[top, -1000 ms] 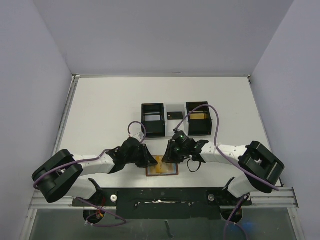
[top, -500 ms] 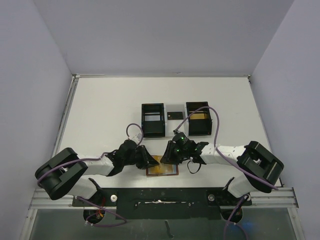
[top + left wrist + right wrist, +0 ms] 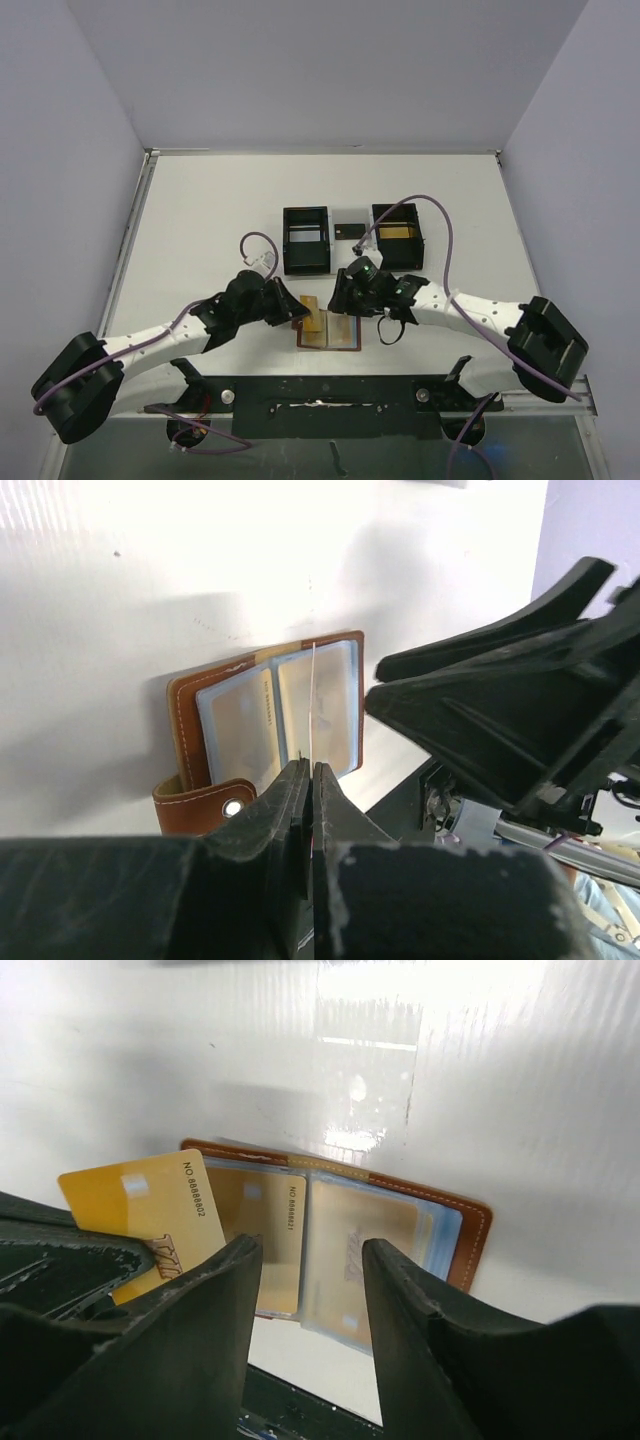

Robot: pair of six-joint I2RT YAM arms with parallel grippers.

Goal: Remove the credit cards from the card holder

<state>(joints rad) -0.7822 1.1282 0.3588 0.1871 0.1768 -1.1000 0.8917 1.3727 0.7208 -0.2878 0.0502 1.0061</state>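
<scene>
The card holder (image 3: 342, 338) lies open on the table near the front edge, brown leather with blue-grey pockets (image 3: 240, 720). Gold credit cards (image 3: 262, 1228) still sit in its pockets. My left gripper (image 3: 297, 310) is shut on one gold credit card (image 3: 135, 1208), raised over the holder's left pocket. That card shows edge-on (image 3: 313, 705) above the closed fingertips of the left gripper (image 3: 308, 772). My right gripper (image 3: 310, 1250) hovers open over the holder's middle with nothing between its fingers, also seen from above (image 3: 343, 298).
A black-and-white tray stands behind, with a left compartment (image 3: 306, 240) and a right compartment (image 3: 397, 250) holding a gold card (image 3: 398, 232). A small black card (image 3: 349, 229) lies between them. The black mounting rail (image 3: 330, 392) runs just in front of the holder.
My left gripper has closed on a gold card and drawn it up from the holder's left pocket. My right gripper has opened and lifted off the holder.
</scene>
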